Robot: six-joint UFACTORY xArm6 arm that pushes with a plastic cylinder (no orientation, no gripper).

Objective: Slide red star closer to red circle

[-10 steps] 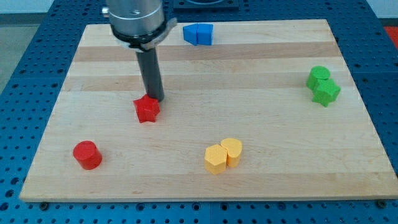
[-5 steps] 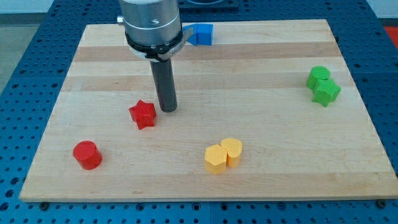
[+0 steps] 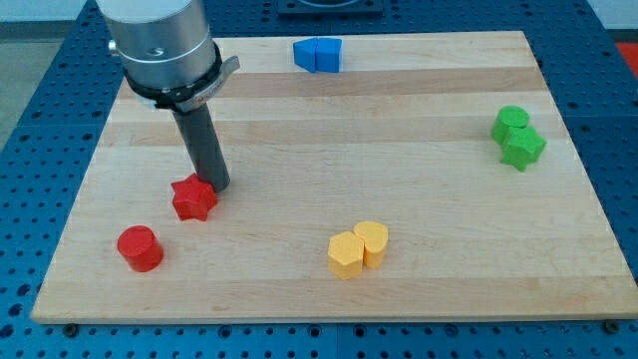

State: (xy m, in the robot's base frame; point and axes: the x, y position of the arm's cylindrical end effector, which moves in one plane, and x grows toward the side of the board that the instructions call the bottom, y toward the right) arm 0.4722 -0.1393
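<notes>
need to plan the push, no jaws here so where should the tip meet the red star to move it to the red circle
Press on the red star's upper-right side, coming from the view's upper right. The red circle lies down and to the view's left of it, so a push from there probably drives the star toward it. My tip already sits at that edge, touching or nearly so.

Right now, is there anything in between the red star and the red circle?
No. In the camera view, only bare wood lies between the red star and the red circle. My tip sits against the star's upper right side, away from that gap.
</notes>
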